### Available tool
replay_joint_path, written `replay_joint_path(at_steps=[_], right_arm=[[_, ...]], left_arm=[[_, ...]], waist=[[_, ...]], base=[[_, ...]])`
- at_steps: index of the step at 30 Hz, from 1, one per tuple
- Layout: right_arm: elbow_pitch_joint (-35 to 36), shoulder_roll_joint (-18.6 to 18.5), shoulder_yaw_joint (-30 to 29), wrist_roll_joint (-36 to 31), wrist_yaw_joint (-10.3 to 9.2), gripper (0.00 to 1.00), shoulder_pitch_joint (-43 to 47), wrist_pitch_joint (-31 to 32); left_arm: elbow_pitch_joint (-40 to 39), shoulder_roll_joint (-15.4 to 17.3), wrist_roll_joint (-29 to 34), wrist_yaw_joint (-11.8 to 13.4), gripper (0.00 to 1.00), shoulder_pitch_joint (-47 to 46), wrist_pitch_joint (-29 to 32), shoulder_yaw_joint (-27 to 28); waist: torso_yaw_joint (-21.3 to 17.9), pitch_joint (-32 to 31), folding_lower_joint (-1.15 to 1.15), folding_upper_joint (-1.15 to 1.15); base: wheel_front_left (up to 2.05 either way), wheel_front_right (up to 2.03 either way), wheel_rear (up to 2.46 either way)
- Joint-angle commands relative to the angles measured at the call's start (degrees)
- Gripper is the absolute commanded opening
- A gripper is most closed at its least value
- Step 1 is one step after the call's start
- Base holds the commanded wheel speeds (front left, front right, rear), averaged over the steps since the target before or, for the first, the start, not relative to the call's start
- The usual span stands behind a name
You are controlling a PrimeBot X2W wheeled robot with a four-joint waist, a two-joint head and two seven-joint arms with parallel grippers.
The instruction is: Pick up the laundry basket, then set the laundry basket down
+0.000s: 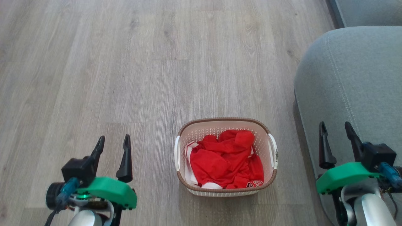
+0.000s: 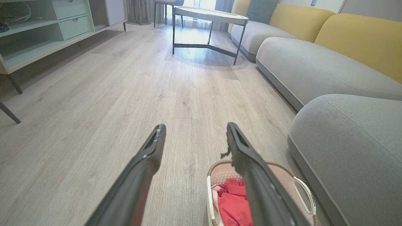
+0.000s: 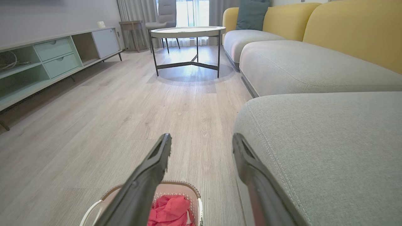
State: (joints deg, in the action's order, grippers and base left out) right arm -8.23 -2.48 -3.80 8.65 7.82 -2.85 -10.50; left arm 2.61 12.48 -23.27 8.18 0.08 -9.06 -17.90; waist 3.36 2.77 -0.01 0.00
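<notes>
A small, rounded-rectangular laundry basket of cream-white perforated plastic with a brown woven-look rim stands upright on the grey wood-plank floor. A crumpled heap of red clothing (some white trim shows at its left and near edges) lies inside. Nothing touches the basket's two white side handles.

In the head view the basket sits between the robot's two arms, with a strip of bare floor between it and the rounded grey fabric sofa on the right. The left gripper, with dark fingers on a green mount, hangs to the basket's left and well clear of it. Its fingers are spread wide and hold nothing. The right gripper hangs to the basket's right, in front of the sofa's seat edge, and is likewise spread wide and empty.

Each wrist view shows the basket low in the picture, partly behind one of that gripper's own fingers, with the room beyond. There is a round, pale-topped coffee table on dark metal legs and a long, low pale-green cabinet with drawers along the left wall. Mustard-yellow back cushions stand behind the grey seats, and a teal cushion is at the far end.
</notes>
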Motion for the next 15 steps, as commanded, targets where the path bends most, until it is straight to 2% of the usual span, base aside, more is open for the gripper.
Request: replay_joint_path(at_steps=[1, 15], right_arm=[[2.2, -0.4, 1.0, 0.4, -0.33, 1.00, -0.6, 0.2], [3.3, -0.4, 1.2, 0.8, -0.33, 1.00, -0.5, 0.2]], left_arm=[[-2.0, 1.3, -0.2, 0.5, 1.00, -2.1, -0.2, 1.9], [-2.4, 1.4, -0.2, 1.4, 1.00, -2.3, -0.6, 1.9]], waist=[[-0.1, 0.0, 0.01, 0.00], [-0.1, -0.2, 0.01, 0.00]], base=[[0.00, 0.00, 0.00], [0.00, 0.00, 0.00]])
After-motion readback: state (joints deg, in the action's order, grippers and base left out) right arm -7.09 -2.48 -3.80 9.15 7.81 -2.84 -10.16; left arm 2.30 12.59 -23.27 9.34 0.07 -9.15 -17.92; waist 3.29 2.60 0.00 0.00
